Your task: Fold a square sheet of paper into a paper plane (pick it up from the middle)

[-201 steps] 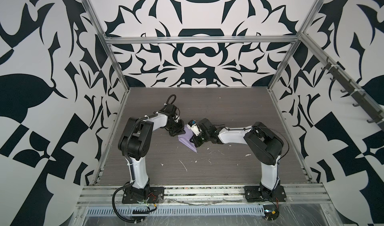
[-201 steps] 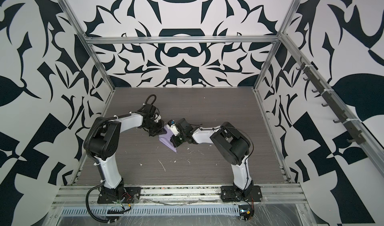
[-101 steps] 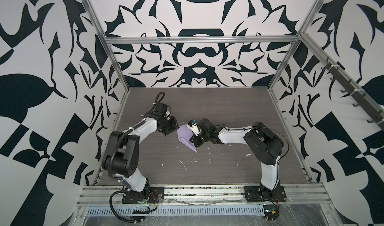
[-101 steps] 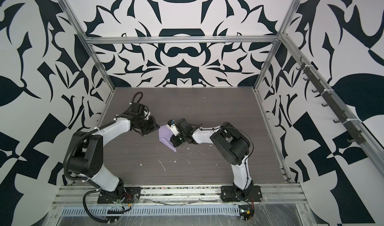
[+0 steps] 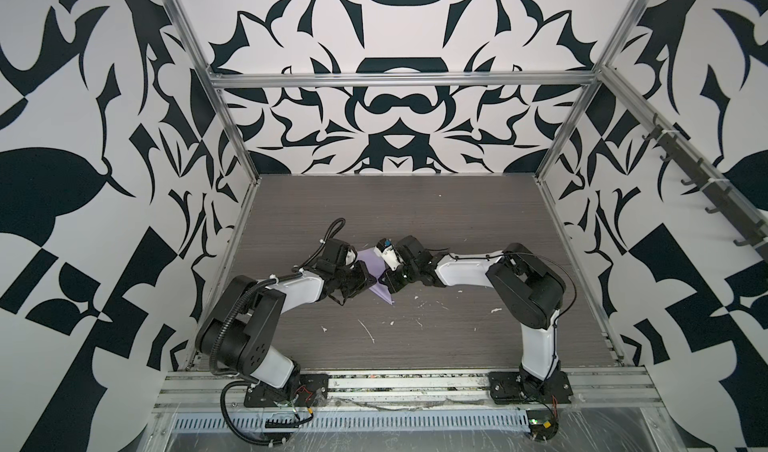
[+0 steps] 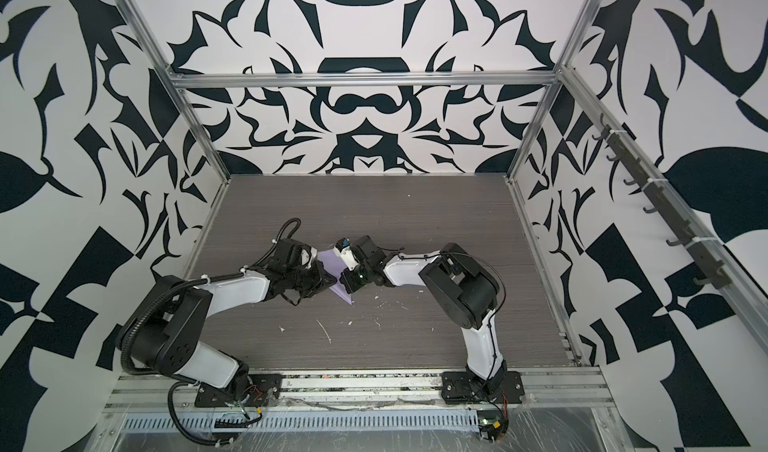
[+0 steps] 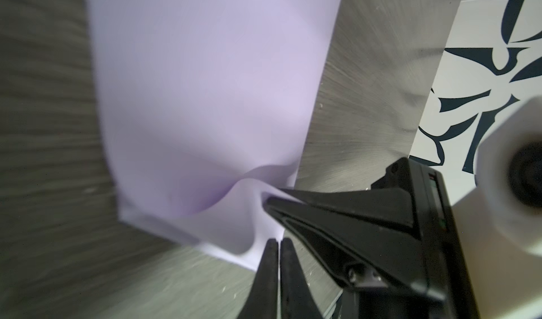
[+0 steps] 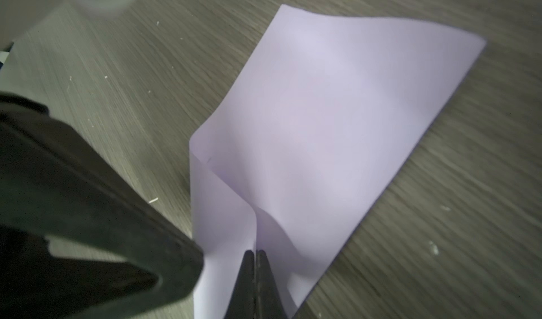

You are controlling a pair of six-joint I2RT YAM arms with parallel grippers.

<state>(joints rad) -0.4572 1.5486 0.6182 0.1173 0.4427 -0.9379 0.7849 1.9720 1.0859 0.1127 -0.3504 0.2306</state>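
Paper [image 5: 369,260], lilac and partly folded, lies on the grey table [image 5: 457,208] between the two arms. The right gripper [image 8: 254,251] is pinched tight on a raised ridge of the paper, its fingers pressed together. The left gripper [image 7: 278,241] is likewise closed. Its tips meet at the paper's edge just beside the right gripper, and they are still moving above that edge, not gripping it. In both top views the two black gripper bodies crowd over the paper and hide its middle. White flecks [image 5: 367,330] are scattered on the table near the paper, on its side toward the arm bases, not touching it.
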